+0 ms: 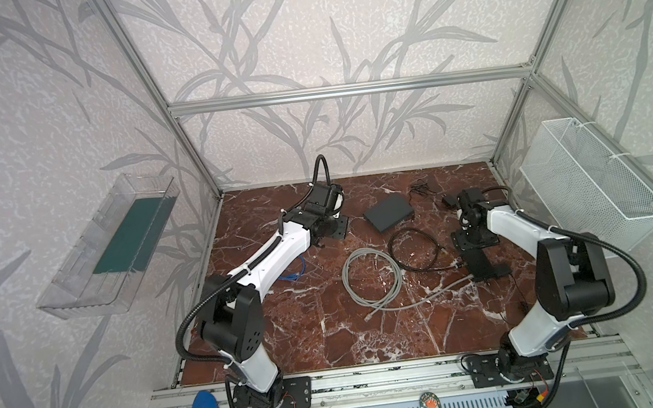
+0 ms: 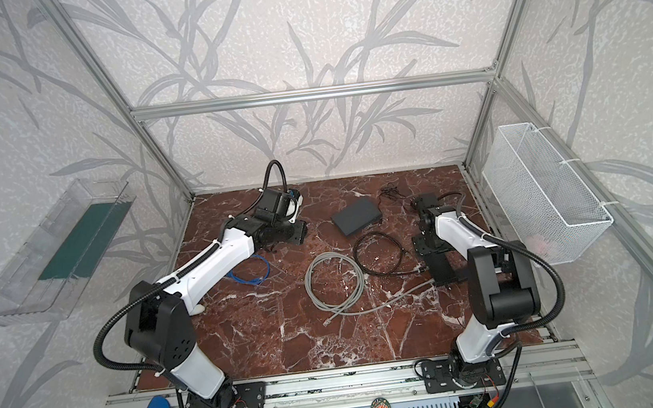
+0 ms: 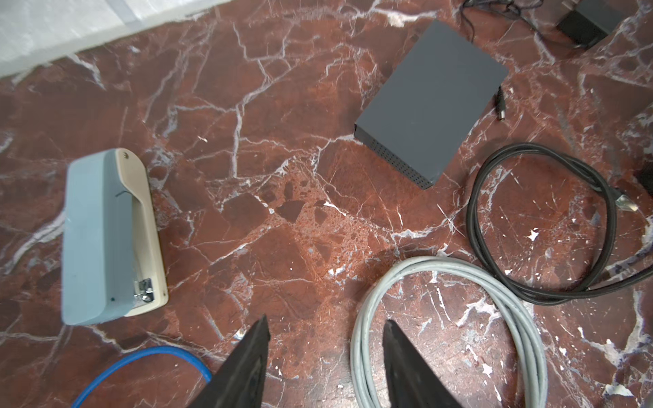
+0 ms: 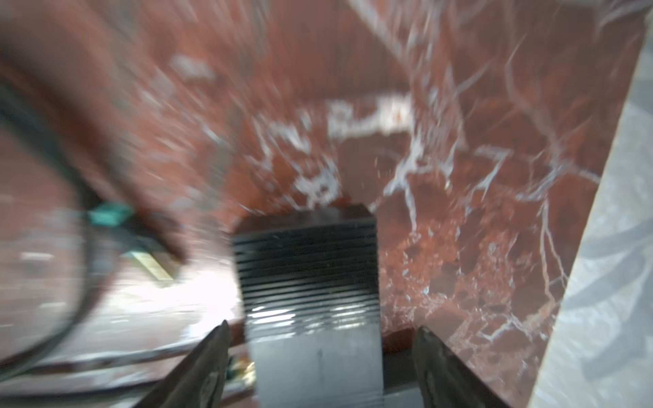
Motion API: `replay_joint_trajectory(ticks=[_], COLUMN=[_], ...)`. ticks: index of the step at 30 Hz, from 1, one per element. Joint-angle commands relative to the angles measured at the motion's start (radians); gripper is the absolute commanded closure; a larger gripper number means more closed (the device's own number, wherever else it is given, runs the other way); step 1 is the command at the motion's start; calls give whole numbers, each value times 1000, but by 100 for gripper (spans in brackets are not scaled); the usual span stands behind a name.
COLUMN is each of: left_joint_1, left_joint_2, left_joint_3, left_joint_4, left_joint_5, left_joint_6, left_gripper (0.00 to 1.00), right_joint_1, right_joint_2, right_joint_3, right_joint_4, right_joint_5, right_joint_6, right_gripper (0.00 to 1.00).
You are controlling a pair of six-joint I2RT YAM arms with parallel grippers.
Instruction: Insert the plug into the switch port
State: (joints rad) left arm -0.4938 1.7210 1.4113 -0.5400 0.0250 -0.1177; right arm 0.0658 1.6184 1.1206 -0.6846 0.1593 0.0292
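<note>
right gripper (image 4: 323, 325) spreads its fingers around a ribbed black power adapter (image 4: 307, 268); left gripper (image 3: 325, 320) hangs open. the barrel plug (image 3: 500, 106) lies just beside the switch (image 3: 431, 102), best pinched squarely behind its tip.

We're looking at pale walls (image 1: 296, 28) patterned with grey leaves, an aluminium frame (image 1: 345, 90) around the red-brown marble table (image 1: 331, 338), a clear plastic tray (image 1: 74, 284) hanging left, a white mesh basket (image 1: 590, 183) right.

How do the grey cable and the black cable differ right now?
The grey cable is pale, the black cable dark. The grey cable's coil is wider than the black cable's. The black cable lies nearer the switch than the grey cable. Both lie loosely coiled on the table.
</note>
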Motion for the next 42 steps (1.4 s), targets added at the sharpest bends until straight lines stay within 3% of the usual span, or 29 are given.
replay_joint_trajectory(ticks=[1,4,12,19,23,29,36,42], left_joint_1=[3,3,2,4,12,27,60,107], left_joint_2=[50,87,200,353,449,599,684,710], left_joint_3=[58,88,185,345,476,701,807,844], left_joint_4=[-63,-68,-17,1,-44,-107,-147,-227], left_joint_5=[47,93,171,143,134,132,157,193], left_joint_6=[-39,-74,-133,-140,-137,-140,-87,17], left_gripper=[46,46,46,46,46,45,45,43], right_joint_1=[17,65,124,124,123,120,160,244], right_joint_2=[-83,-45,252,450,530,637,756,826], right_joint_3=[34,44,237,403,474,570,715,822], right_joint_4=[138,299,442,473,452,416,400,325], right_joint_5=[-254,-329,-401,-396,-361,-421,-601,-728], right_joint_6=[88,214,410,468,471,458,376,199], right_gripper=[17,17,17,17,16,18,25,26])
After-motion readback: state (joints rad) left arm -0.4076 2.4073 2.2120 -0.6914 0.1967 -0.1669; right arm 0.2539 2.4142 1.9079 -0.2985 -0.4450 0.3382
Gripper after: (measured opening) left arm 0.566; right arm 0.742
